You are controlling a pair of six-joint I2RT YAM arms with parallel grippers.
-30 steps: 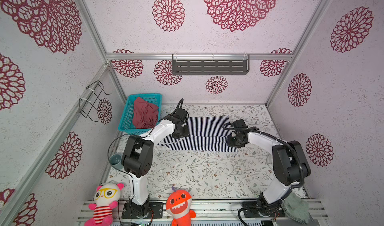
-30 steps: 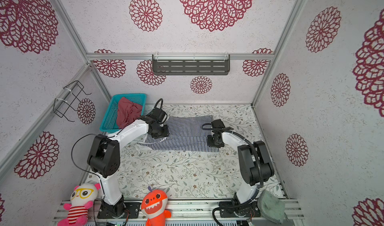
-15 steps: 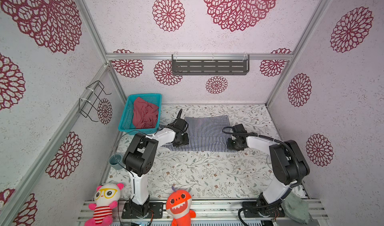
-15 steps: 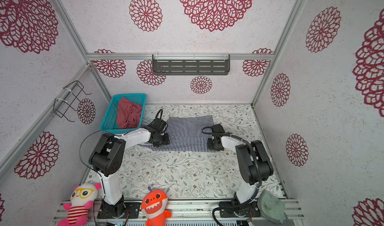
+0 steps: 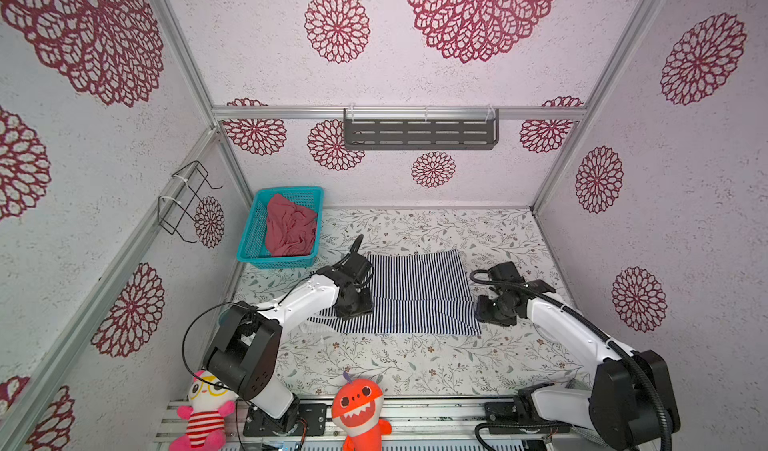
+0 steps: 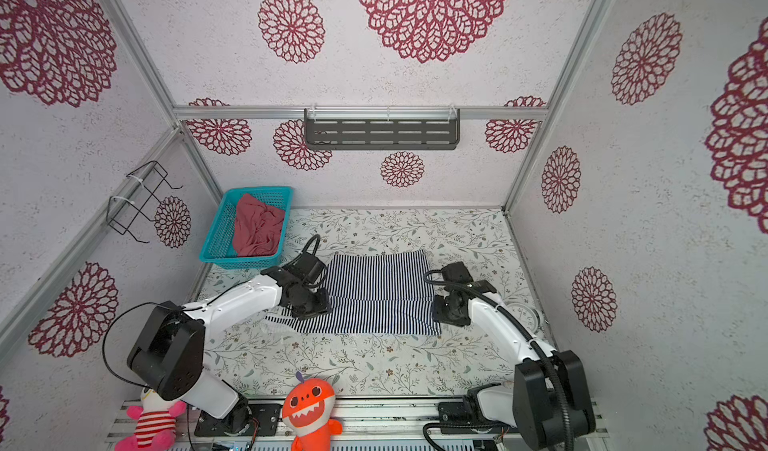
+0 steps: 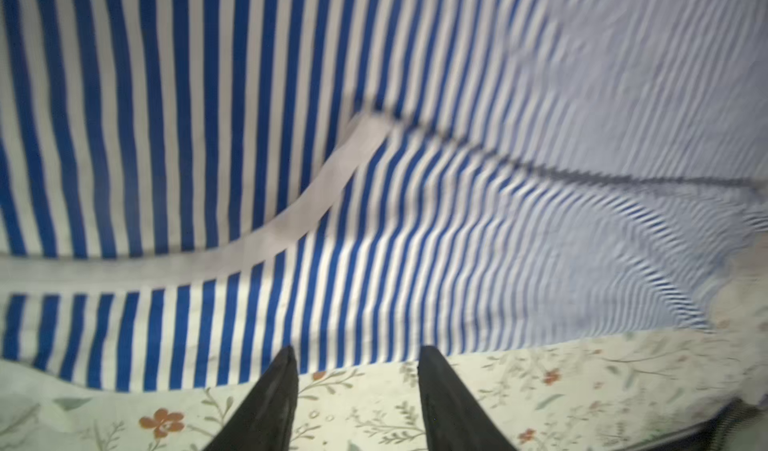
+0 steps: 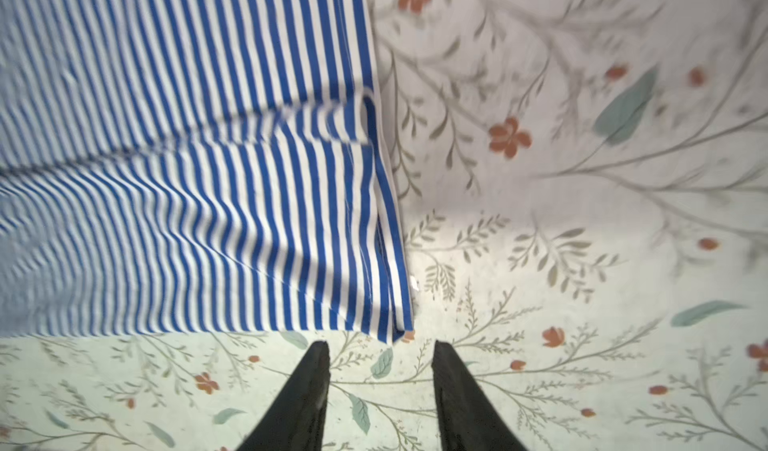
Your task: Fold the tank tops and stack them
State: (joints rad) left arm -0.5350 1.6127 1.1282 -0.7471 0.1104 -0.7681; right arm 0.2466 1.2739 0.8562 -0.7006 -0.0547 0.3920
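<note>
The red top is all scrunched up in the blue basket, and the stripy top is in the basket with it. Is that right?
Not quite. The red top is scrunched up in the blue basket, but the stripy top is not in there with it. It lies spread out flat on the flowery table, outside the basket. Both top views show this.

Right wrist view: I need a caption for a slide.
Open right gripper over the floral table, just short of the striped tank top corner.
</note>
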